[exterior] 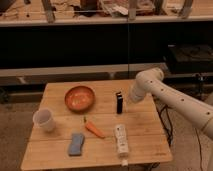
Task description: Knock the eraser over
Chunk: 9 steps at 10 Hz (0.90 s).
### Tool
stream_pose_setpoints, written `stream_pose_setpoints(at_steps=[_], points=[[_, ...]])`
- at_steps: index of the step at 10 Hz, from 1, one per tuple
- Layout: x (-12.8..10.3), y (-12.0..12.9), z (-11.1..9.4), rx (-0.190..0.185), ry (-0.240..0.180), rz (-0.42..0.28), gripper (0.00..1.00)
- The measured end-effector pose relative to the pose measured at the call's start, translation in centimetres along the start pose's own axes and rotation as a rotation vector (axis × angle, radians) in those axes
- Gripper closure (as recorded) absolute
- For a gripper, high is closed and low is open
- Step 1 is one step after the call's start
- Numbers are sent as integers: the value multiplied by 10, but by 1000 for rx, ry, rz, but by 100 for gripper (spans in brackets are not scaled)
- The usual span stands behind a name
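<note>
The eraser (119,102) is a small black block standing upright on the wooden table (140,125), right of centre near the back. My white arm (170,97) reaches in from the right, with its rounded joint above the table's right edge. The gripper (131,97) is at the arm's lower left end. It sits just right of the eraser at about the height of the eraser's top, with a small gap between them.
An orange bowl (80,98) stands left of the eraser. A white cup (45,120) is at the left edge. A flat blue pad (76,143), a carrot (93,129) and a long white remote (121,140) lie toward the front. Dark shelving runs behind the table.
</note>
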Motion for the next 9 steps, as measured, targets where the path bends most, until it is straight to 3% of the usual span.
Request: stream_pose_setpoints(at_steps=[9], points=[[-39,-19,14,-6,5,-22,100]])
